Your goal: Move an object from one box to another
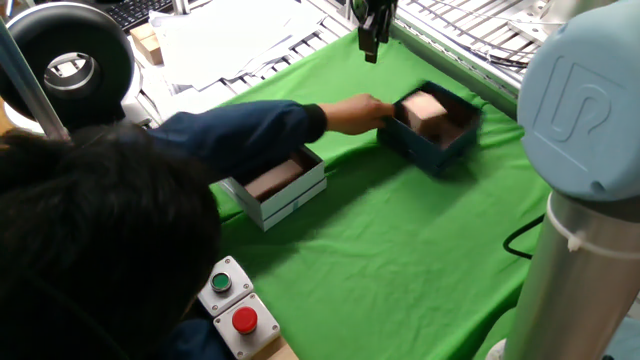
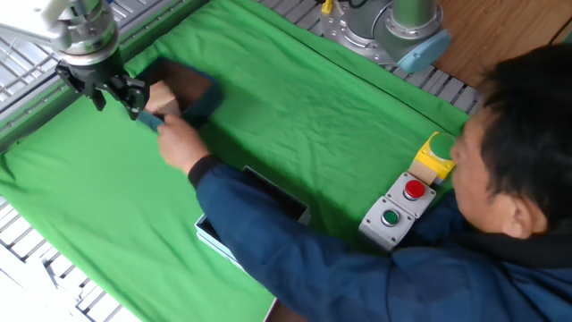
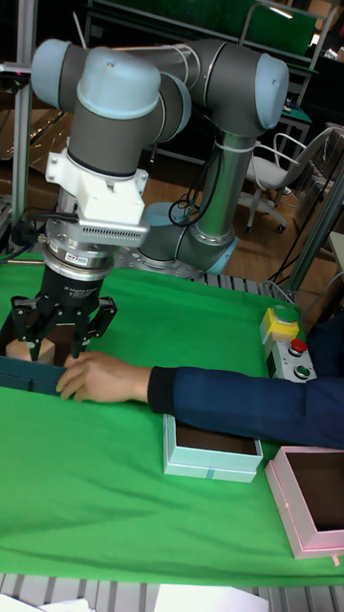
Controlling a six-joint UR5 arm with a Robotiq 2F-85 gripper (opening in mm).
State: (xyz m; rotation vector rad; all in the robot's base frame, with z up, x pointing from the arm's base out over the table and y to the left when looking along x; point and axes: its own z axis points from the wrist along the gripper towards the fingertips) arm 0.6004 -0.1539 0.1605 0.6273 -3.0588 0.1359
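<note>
The dark teal box (image 1: 440, 140) sits out on the green cloth, and a person's hand (image 1: 362, 110) holds its near wall. The light tan cube (image 1: 425, 107) lies inside it. In the other fixed view the box (image 2: 198, 97) and cube (image 2: 161, 98) are motion-blurred. My gripper (image 1: 371, 48) hangs open and empty at the cloth's far edge, up and left of the box, also seen as gripper (image 2: 116, 97) and gripper (image 3: 55, 350). The white box with pale blue trim (image 1: 285, 195) stands nearer, half hidden under the person's sleeve.
The person's arm (image 1: 240, 130) reaches across the cloth between both boxes. A pink box (image 3: 311, 497) sits at the front right corner. Grey button boxes (image 1: 232, 300) and a yellow-capped one (image 2: 438, 152) stand by the person. Metal grating (image 1: 470, 30) borders the cloth.
</note>
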